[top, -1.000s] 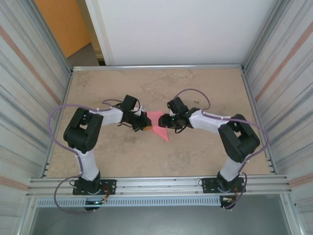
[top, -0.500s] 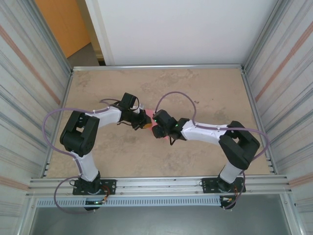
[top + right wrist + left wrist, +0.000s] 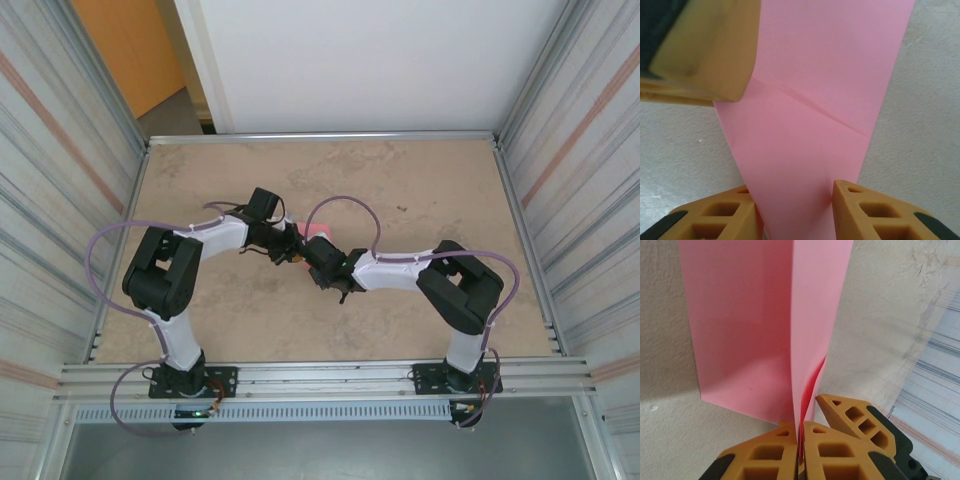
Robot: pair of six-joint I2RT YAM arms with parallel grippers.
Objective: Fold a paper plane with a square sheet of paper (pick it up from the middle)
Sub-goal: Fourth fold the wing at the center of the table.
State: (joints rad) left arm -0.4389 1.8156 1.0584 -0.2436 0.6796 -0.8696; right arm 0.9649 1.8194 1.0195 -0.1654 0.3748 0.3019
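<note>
Right claw [image 3: 795, 202] had swung left over the half-folded paper [image 3: 750, 315] mid-worktop, jaws part-open astride it; left claw [image 3: 800, 429] pinched its fold. Closing right jaws could crumple it or tug it free.

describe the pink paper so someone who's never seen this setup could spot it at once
On the beige table, look near the middle, where the two arms meet. The paper lies there, folded, a raised crease pinched in the left gripper. It is the one pink thing, thin and matte beside the chunky orange fingers.
</note>
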